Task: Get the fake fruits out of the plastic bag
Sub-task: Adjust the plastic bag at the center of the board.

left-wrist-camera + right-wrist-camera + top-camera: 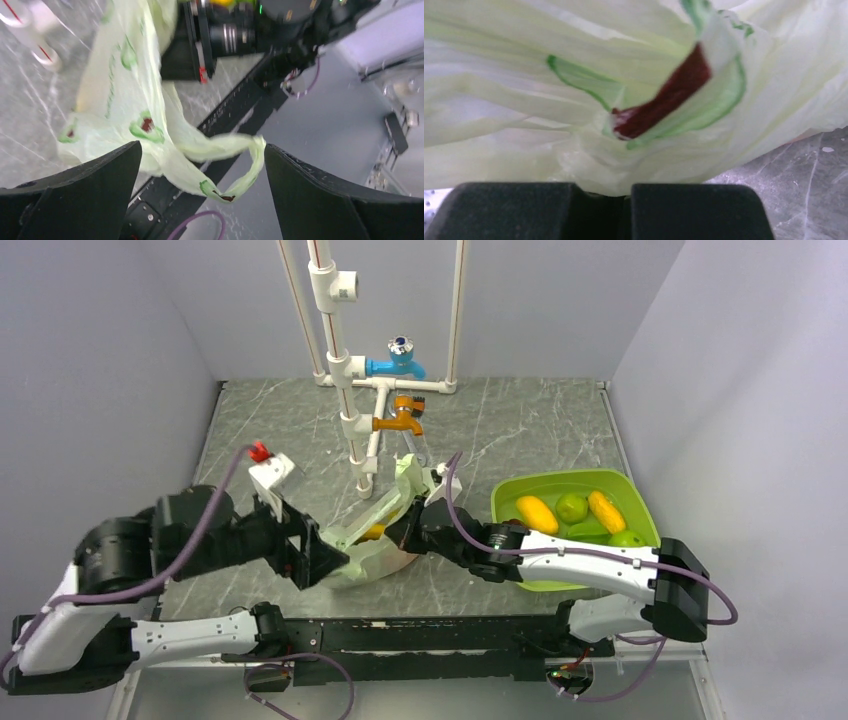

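The thin, crinkly, translucent pale green plastic bag with dark red and green printed marks lies slumped at the middle of the grey marbled table, one edge pulled up toward 12 o'clock. A yellow-orange shape shows inside its mouth; what it is cannot be told.

At the bag's 3 o'clock edge, the right gripper has its black fingers pressed together, with a fold of the film nipped at the seam between them. At the bag's 8 o'clock side, the left gripper stands with its fingers spread wide; one loop handle hangs loose between them, touching neither.

Farther out at 3 o'clock sits a lime-green rigid rectangular tray holding glossy fake fruits: two long yellow ones and round green ones.

At 12 o'clock from the bag rises a white pipe frame carrying a blue tap and an orange tap.
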